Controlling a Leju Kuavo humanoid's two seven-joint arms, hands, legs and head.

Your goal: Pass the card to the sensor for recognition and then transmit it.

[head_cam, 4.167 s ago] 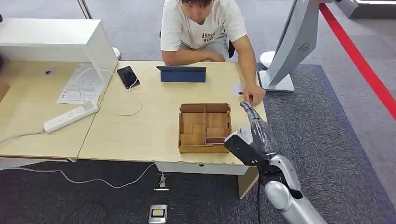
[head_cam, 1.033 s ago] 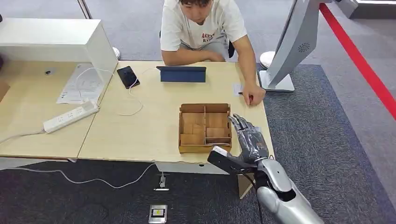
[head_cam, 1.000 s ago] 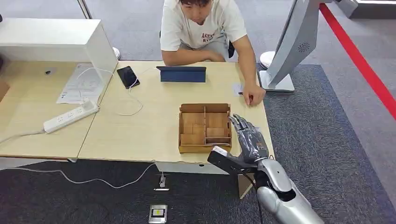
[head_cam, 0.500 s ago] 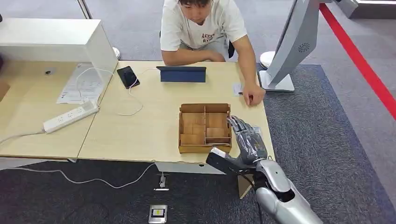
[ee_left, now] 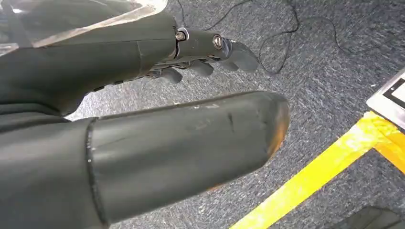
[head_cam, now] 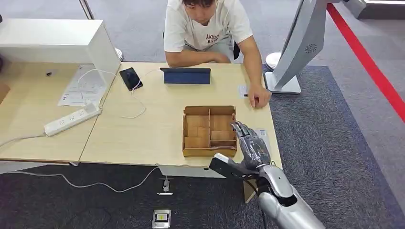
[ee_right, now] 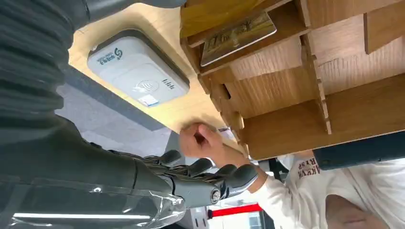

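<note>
Wooden bench on grey carpet, person seated behind.
Right robot hand beside the tray, fingers apart, empty; left robot hand over the carpet, also open and empty.

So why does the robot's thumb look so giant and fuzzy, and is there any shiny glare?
In the left wrist view the left hand sits right at the lens, so its thumb looms huge and soft, while the carpet behind is sharper. In the right wrist view the right hand has a bright glint on its clear cover. The head view is evenly lit and sharp, with straight table edges.
</note>
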